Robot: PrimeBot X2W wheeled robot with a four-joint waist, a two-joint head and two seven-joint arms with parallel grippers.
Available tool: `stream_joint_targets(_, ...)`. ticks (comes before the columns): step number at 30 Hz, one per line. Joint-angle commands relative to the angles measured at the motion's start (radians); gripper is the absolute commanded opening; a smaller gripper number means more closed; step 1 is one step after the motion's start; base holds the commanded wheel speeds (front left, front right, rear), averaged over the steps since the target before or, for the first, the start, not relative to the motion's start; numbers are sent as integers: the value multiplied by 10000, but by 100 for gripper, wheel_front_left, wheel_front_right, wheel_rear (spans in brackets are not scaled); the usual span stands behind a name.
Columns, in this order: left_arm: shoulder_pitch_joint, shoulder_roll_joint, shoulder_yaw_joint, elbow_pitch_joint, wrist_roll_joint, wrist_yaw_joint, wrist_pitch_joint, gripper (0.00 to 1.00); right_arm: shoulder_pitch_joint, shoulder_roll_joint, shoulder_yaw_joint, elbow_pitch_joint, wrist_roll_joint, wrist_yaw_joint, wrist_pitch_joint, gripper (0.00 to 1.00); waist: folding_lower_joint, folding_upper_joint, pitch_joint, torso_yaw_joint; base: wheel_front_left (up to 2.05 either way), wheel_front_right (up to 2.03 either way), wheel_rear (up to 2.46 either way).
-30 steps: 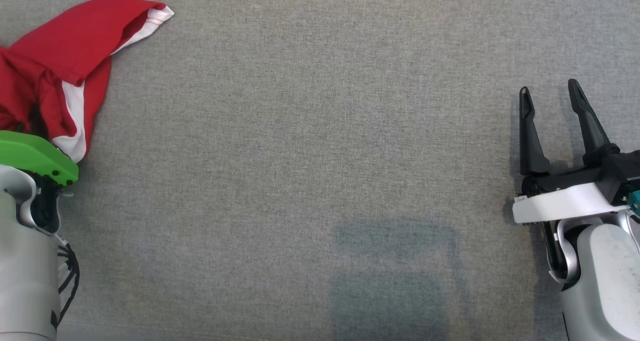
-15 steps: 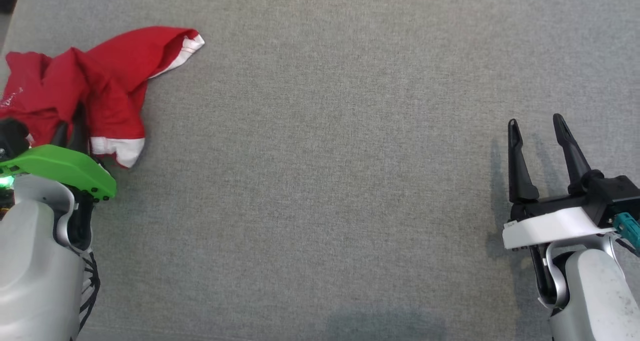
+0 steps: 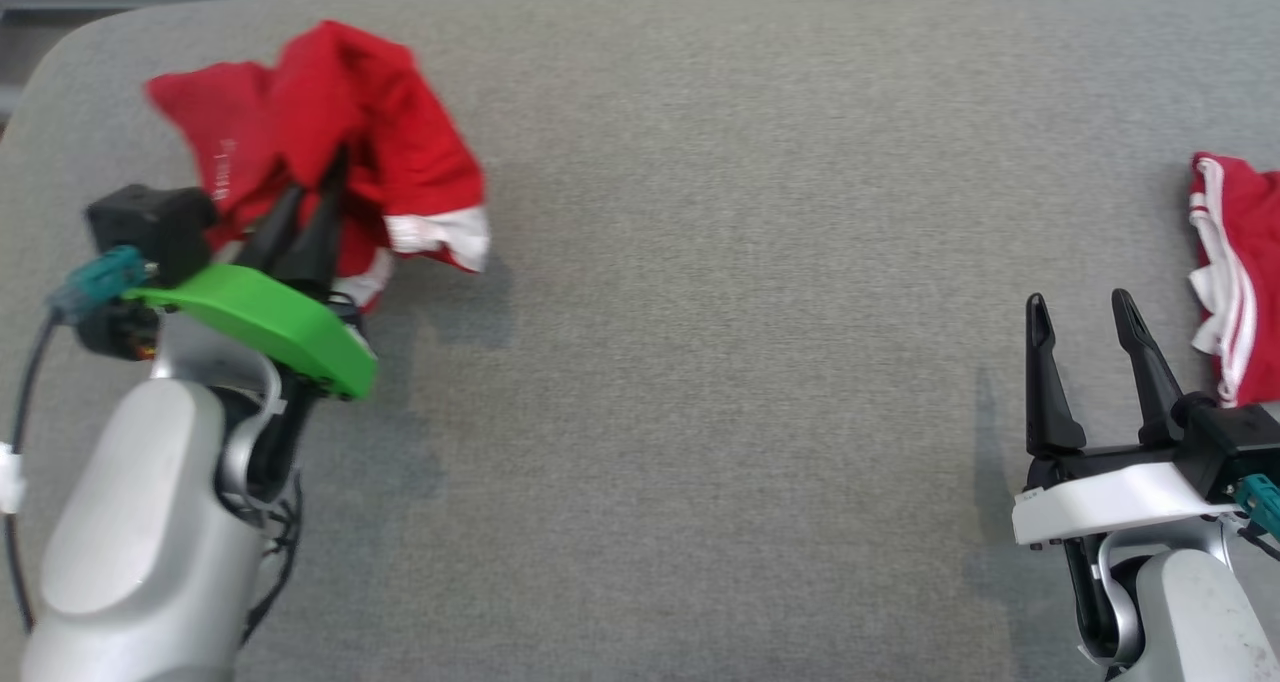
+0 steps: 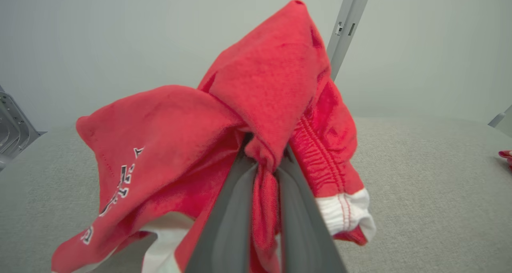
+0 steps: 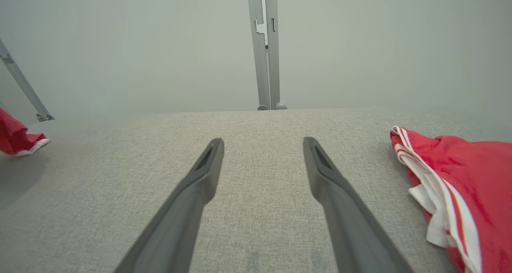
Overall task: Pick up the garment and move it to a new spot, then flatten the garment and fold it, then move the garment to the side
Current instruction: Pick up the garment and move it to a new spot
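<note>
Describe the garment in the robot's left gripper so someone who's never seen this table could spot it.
On the grey table, look toward the far left corner. There the left gripper has its jaws shut on a bunched red garment with a white cuff and lettering. The other red garment, at the right edge, lies free and has white stripes.

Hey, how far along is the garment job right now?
Done: left gripper is shut on the bunched red garment, apparently raised off the grey surface. In hand: the move to a new spot. Left: flattening, folding, setting aside. The right gripper is open, empty, near a second red garment.
</note>
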Motion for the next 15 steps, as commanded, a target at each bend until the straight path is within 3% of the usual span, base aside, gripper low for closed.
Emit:
stream_joint_targets(1,183,-79,-140,-365,66,60,126,0,164,1,0,-11,94,1,-25,100,1,0,-388,-682,0,0,0)
stream_joint_targets(10,412,-1052,-1356,-2854,152,372,1063,0,414,7,-80,-3,541,1,-23,100,1,0,-551,-1954,0,0,0)
stream_joint_targets(15,779,-1160,-1799,-4042,255,697,1600,0,558,7,-151,-52,698,1,-23,100,1,0,-545,-2477,0,0,0)
